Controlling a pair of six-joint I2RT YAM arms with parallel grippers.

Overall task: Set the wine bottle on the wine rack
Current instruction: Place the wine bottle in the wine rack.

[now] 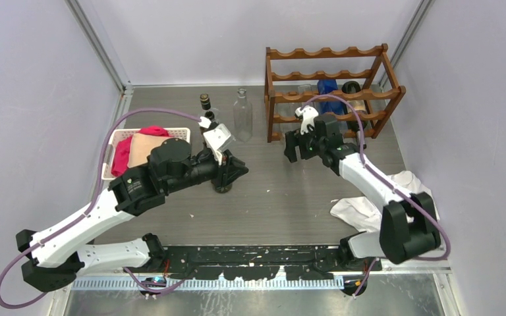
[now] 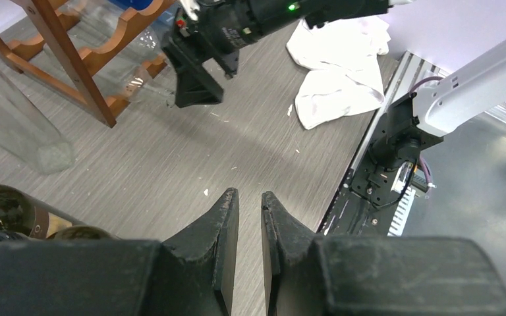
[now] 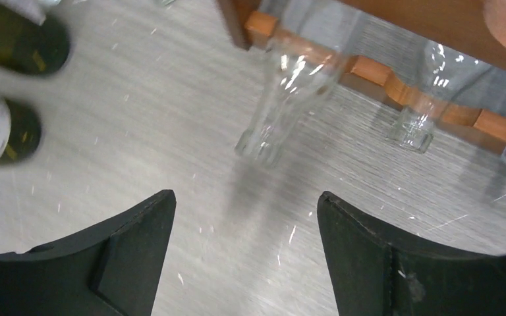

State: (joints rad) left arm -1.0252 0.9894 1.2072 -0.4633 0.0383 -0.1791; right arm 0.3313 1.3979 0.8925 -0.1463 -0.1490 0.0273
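Wine rack [image 1: 333,92] behind right end effector [image 1: 298,146]; clear bottle [image 1: 242,116] beside.

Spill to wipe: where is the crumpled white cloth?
Top view: the crumpled white cloth lies near right on the grey table, beneath the right arm, nearer than the reddish-brown wooden wine rack.

Reddish-brown wine rack [image 1: 323,52], grey streaked table [image 1: 270,197], white cloth [image 1: 359,210], red cloth [image 1: 122,153] in white basket [image 1: 178,131].

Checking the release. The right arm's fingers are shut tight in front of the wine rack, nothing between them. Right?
No: the right wrist view shows the right gripper with fingers spread wide. The rest holds: in front of the wine rack, nothing between them.
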